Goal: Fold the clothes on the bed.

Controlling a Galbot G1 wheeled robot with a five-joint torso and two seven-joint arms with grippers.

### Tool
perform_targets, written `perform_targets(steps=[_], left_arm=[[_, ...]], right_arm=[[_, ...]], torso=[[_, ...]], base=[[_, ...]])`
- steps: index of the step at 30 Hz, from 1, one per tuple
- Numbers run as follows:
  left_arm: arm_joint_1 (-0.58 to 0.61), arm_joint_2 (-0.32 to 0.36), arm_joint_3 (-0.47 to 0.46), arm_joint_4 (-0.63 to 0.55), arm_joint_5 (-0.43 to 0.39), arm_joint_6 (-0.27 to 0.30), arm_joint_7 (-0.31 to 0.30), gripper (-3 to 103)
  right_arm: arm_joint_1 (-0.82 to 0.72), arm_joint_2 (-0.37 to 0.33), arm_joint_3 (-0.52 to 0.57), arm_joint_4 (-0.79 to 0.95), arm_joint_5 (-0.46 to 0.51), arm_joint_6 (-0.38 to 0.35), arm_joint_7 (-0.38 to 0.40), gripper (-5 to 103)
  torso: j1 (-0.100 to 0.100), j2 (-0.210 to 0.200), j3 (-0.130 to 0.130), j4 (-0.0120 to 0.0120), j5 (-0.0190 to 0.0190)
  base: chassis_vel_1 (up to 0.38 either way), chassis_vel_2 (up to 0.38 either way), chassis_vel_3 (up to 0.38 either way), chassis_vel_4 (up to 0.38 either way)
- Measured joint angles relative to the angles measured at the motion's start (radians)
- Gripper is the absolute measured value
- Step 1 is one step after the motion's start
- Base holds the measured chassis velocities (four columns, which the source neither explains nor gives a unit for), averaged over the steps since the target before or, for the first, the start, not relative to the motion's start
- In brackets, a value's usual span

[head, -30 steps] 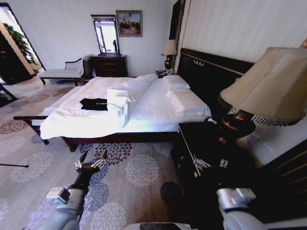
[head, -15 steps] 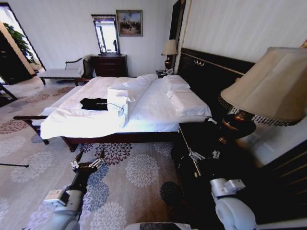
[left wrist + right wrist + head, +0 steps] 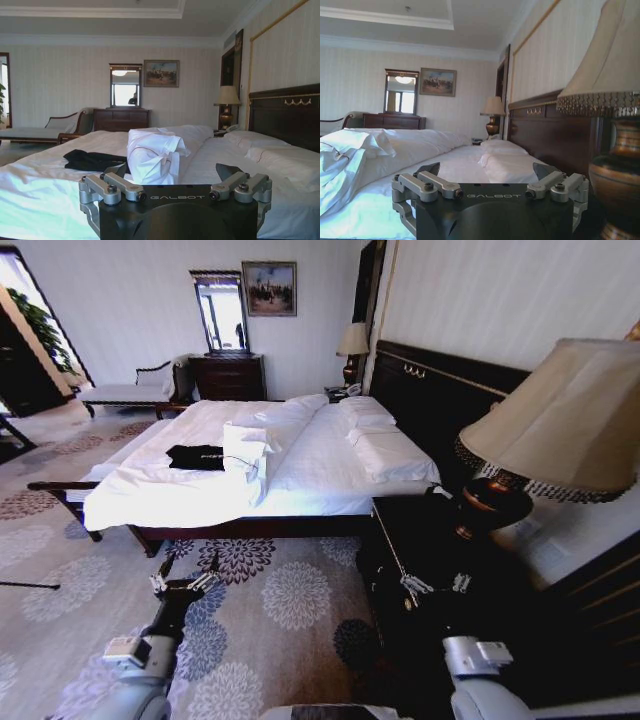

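Viewed from the carpet point(image 3: 290, 600) short of the bed point(image 3: 320, 455), with white sheets, pillows point(image 3: 375, 435) and a dark headboard point(image 3: 450, 390). Lay on the near half of the bed: a black garment point(image 3: 196, 457), flat and loosely spread, and just beside it a white garment point(image 3: 245, 450), bunched into an upright heap. Left gripper point(image 3: 185, 580) held low over the carpet, well apart from the bed, fingers spread and clamped on nothing. Right gripper point(image 3: 432, 583) held in front of the dark nightstand point(image 3: 420, 540), beside the lamp point(image 3: 545, 430), fingers likewise spread and empty. Seen past the left gripper point(image 3: 175, 192) in the left wrist view: both garments, black garment point(image 3: 92, 160) touching the white garment point(image 3: 152, 155). Seen past the right gripper point(image 3: 487, 192) in the right wrist view: pillows point(image 3: 505, 150) and rumpled white cloth point(image 3: 345, 160). Judged as not yet begun: neither garment touched, neither folded; approach, grasping and every fold left to do.
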Motion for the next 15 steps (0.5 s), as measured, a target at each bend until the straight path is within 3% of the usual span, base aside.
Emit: perform_targets(steps=[15], left_arm=[[0.027,-0.014,0.003,-0.008,0.012,-0.01,0.002,100]], right_arm=[[0.034,0.013,-0.014,-0.016,-0.013,0.03,-0.026,100]], torso=[[0.0,0.0,0.0,0.0002,0.0]], base=[[0.0,0.0,0.0,0.0]])
